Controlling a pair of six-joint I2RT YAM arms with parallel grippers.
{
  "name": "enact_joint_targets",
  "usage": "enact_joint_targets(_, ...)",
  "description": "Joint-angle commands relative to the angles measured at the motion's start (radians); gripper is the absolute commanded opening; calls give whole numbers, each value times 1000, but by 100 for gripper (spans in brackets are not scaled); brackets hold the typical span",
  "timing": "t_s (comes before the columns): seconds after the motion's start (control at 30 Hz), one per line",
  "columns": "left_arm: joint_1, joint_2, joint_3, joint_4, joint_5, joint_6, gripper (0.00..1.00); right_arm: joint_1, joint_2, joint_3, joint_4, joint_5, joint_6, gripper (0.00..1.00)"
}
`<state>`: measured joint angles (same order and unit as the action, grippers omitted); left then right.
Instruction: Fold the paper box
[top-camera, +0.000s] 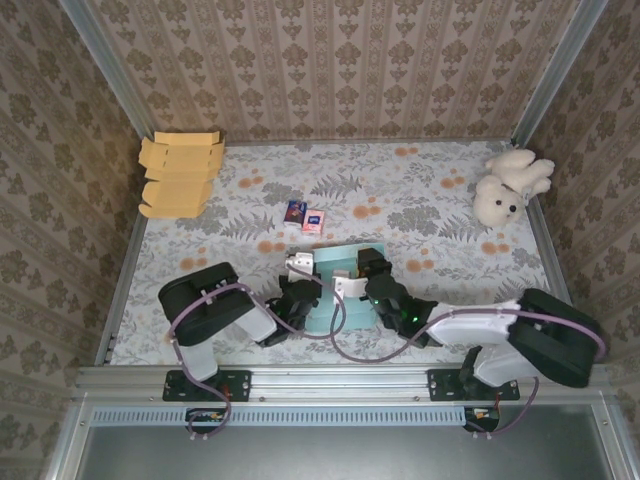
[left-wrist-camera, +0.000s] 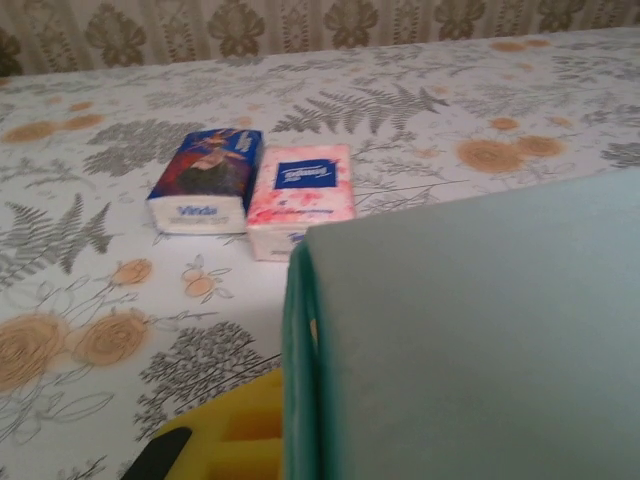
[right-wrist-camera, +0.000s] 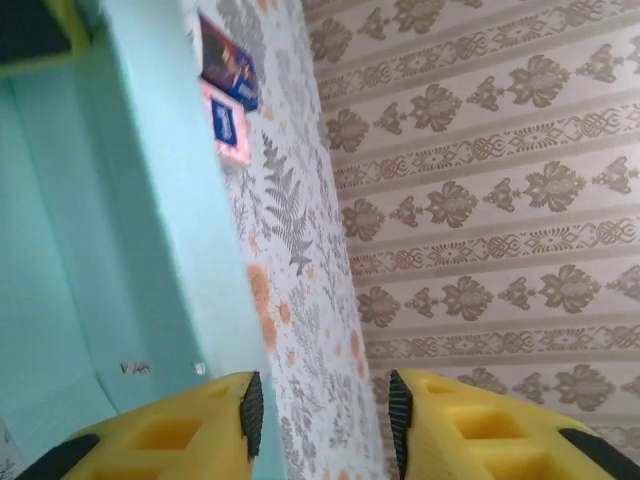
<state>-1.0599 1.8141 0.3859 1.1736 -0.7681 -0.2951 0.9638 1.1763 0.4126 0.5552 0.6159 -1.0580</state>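
The teal paper box stands partly formed on the table in front of both arms. In the left wrist view one of its walls rises close in front of the lens. My left gripper is shut on that wall's folded edge; one yellow finger presses against it and the other is hidden behind the panel. My right gripper is at the box's right side. Its jaws stand open, the left pad beside the teal wall with nothing between the pads.
Two tissue packs, one blue and one pink, lie just beyond the box. A flat tan carton sits at the back left. A white teddy bear sits at the back right. Patterned walls enclose the table.
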Motion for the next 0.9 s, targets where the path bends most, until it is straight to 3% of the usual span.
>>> enact_joint_targets(0.0, 33, 12, -22, 97, 98, 92, 0, -12, -121, -6, -201, -144, 221, 42)
enact_joint_targets(0.27, 100, -9, -54, 118, 351, 235, 0, -53, -358, 26, -427, -300, 565, 48)
enact_joint_targets(0.37, 111, -6, -55, 116, 476, 283, 0, -96, -372, 27, -413, -281, 729, 50)
enact_joint_targets(0.5, 126, -1, -58, 116, 565, 320, 0, -166, -338, 61, -475, -276, 955, 52)
enact_joint_targets(0.87, 196, 26, -31, 97, 732, 318, 0, -178, -213, 86, -497, -345, 1110, 51)
